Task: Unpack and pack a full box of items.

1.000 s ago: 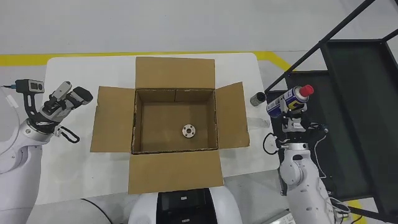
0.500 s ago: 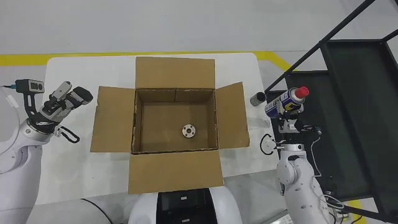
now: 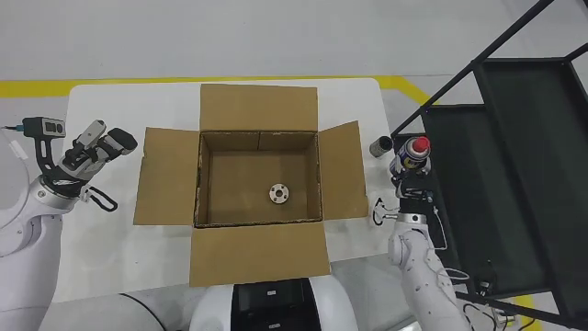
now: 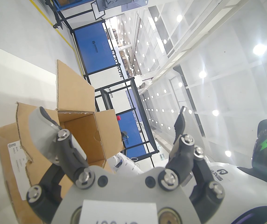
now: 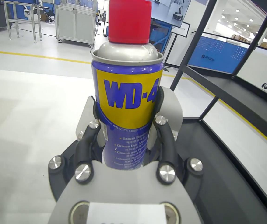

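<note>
Cardboard box (image 3: 259,108), one, sits flaps-open mid-worktop (image 3: 156,101) holding one small ring (image 3: 277,192), while at its 3 o'clock the right hand (image 3: 411,176) is clamped on the one upright spray can (image 3: 411,150) beside one small dark jar (image 3: 378,146), and at 9 o'clock the left hand (image 3: 103,140) is spread wide, empty.
</note>
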Robot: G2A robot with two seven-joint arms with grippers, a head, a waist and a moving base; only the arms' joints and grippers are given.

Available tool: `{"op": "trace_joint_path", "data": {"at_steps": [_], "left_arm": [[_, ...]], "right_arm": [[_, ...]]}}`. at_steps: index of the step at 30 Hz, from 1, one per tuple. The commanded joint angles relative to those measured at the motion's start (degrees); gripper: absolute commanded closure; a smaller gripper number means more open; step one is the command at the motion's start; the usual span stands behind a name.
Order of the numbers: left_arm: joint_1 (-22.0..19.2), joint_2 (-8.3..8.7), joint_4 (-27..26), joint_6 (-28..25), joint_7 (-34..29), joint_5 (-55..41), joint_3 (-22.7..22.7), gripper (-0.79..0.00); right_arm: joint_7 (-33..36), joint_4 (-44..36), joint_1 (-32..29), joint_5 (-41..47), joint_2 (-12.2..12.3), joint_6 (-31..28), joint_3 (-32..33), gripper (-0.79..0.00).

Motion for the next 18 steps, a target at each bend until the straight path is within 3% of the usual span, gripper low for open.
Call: {"op": "trace_joint_path", "data": {"at_steps": [1,9,18], "left_arm": [[0.0,0.0,0.0,0.0,0.01,0.0,0.0,-0.785],[0.0,0.0,0.0,0.0,0.01,0.0,0.0,-0.785],[0.0,0.0,0.0,0.0,0.01,0.0,0.0,-0.785]], "right_arm": [[-1.02,3.82,1.79,1.33,-0.1,-1.13,-0.3,0.0],[-1.64,11.48,6.31,5.77,0.11,-10.57,-0.51,0.0],[-4.17,14.34,8.15,6.41,0.36,-11.72,-0.76,0.0]]}}
